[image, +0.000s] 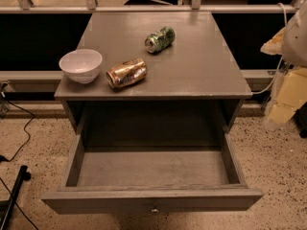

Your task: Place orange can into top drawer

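Note:
The orange can (126, 73) lies on its side on the grey cabinet top (192, 66), near the front left, just right of a white bowl. The top drawer (152, 169) is pulled wide open below the cabinet top, with nothing inside it; its small knob (154, 209) shows on the front panel. My gripper (282, 104) hangs at the right edge of the view, beside the cabinet's right side, well apart from the can and holding nothing that I can see.
A white bowl (80, 65) stands at the front left corner of the top. A green patterned can (159, 39) lies further back. Cables and a dark stand (14, 190) are on the speckled floor at left. A railing runs behind the cabinet.

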`<state>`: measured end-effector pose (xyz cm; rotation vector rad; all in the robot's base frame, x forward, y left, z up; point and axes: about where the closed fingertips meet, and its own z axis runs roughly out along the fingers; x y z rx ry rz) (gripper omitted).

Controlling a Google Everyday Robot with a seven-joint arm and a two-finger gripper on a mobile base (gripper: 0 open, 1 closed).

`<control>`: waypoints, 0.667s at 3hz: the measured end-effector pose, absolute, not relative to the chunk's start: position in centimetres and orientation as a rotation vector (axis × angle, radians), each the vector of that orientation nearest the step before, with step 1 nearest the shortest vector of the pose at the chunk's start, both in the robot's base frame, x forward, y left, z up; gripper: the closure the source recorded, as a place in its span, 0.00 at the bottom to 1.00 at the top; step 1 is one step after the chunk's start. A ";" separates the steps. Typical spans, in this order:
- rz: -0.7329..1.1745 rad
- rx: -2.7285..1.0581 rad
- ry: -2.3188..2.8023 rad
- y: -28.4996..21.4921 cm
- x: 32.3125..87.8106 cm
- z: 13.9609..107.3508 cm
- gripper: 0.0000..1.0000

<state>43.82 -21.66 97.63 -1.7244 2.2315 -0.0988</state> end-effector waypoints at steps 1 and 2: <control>-0.099 -1.724 2.232 -21.7 43.8 97.6 0.00; -0.052 -1.851 2.049 -16.5 47.9 96.8 0.00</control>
